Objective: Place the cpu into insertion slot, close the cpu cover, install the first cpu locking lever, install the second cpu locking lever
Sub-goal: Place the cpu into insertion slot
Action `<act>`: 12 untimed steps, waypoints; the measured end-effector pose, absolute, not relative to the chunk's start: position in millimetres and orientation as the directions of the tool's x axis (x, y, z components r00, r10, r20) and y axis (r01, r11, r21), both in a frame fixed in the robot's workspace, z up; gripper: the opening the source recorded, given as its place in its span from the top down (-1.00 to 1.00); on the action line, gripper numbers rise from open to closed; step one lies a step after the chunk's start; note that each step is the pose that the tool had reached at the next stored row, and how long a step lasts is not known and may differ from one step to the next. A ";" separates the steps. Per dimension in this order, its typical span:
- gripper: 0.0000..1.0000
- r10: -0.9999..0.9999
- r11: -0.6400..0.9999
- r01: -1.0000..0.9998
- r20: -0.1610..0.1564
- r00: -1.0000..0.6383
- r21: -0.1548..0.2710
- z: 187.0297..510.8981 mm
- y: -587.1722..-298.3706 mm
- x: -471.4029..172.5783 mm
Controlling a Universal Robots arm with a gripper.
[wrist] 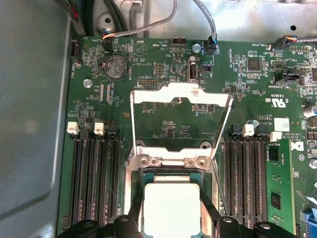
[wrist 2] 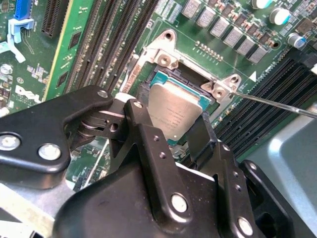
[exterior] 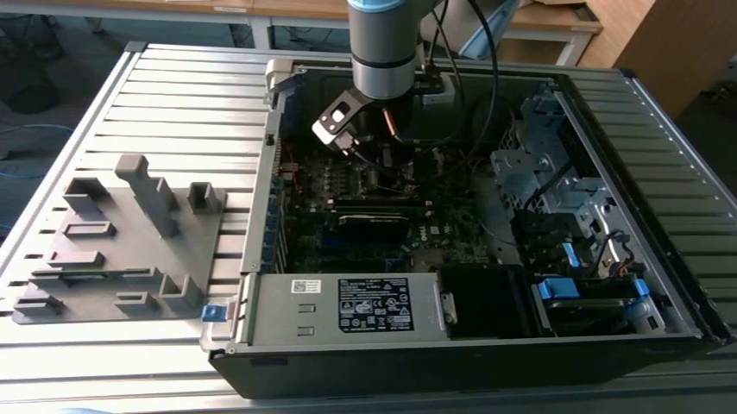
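Observation:
The cpu, a flat square chip with a dull grey top, sits between the two black fingers of my gripper, which is shut on it. It hangs right over the insertion slot, partly down inside the silver rim, and looks slightly tilted in the second wrist view. In the first wrist view the cpu covers most of the insertion slot. The cpu cover stands flipped open beyond the slot, a thin silver frame. In the exterior view the gripper reaches down into the case.
A thin locking lever wire sticks out beside the socket. Black memory slots flank it on both sides. The open computer case lies on a slatted table, with a grey fixture plate at the exterior view's left.

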State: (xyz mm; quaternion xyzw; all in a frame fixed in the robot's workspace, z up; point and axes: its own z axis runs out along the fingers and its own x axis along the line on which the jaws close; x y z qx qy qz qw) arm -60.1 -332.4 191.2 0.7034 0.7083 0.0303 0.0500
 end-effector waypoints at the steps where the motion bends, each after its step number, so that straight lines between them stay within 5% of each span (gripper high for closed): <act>1: -0.08 1.000 0.009 0.994 -0.028 -0.005 0.113 191.0 -332.4 -60.1; 12: -0.08 1.000 0.008 0.994 -0.028 -0.005 0.113 189.6 -332.4 -60.1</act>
